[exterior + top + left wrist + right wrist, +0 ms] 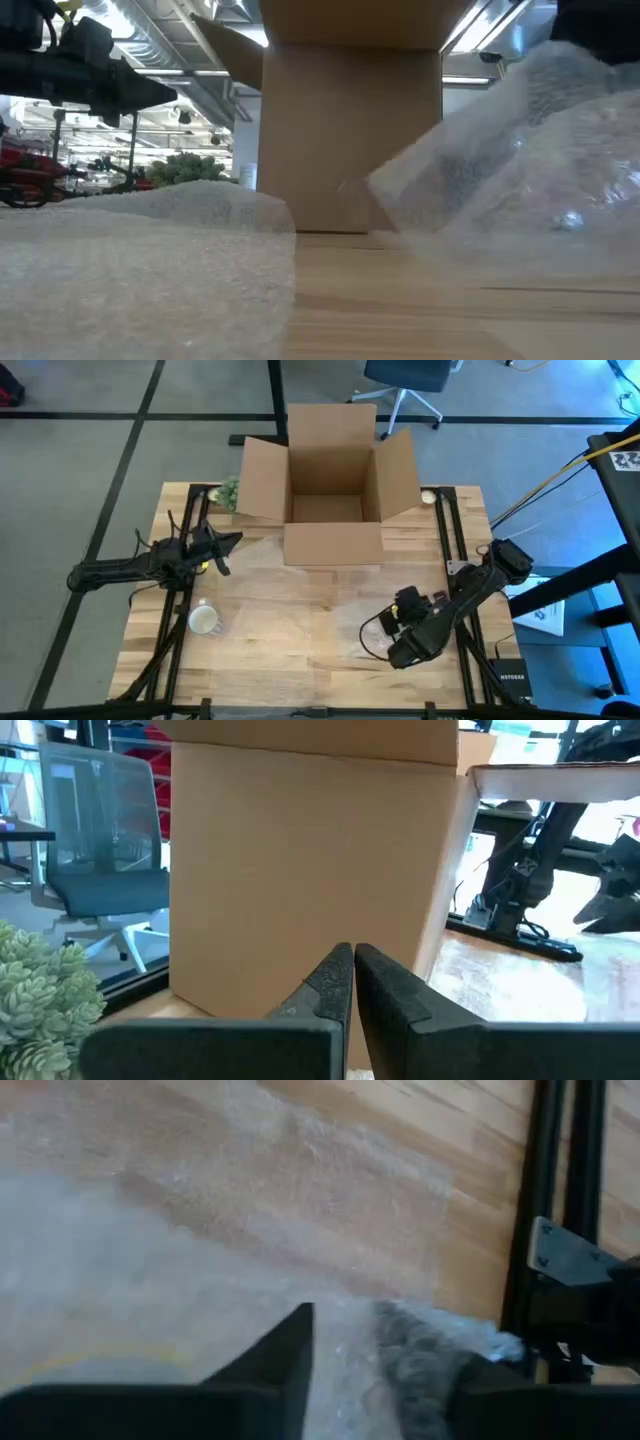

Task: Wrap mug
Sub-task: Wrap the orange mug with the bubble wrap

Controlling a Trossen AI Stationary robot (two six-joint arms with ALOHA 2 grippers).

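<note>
Nearest the low camera, two pieces of bubble wrap point(140, 260) lay with bare wood between them, the right one lifted into a crumpled fold. From above the same wrap point(300, 600) lay clear and faint across the middle of the table point(290, 670).

The mug point(204, 619), white and upright, stood at about eight o'clock on the table, just off the wrap's left edge as far as could be told. No other view showed it.

The left gripper point(225, 545) hovered at ten o'clock, just above the mug's side of the table, its fingers point(325, 985) pressed together on nothing. The right gripper point(385, 632) sat at four o'clock; its wrist view showed its fingers point(290, 1350) pinching the wrap's edge, one seen blurred through the plastic.

An open cardboard box point(330, 475) stood at twelve o'clock, flaps spread, blocking the low view's centre. A small green plant point(228, 491) sat beside its left flap; the left wrist view caught it too, with an office chair point(95, 850) behind.
</note>
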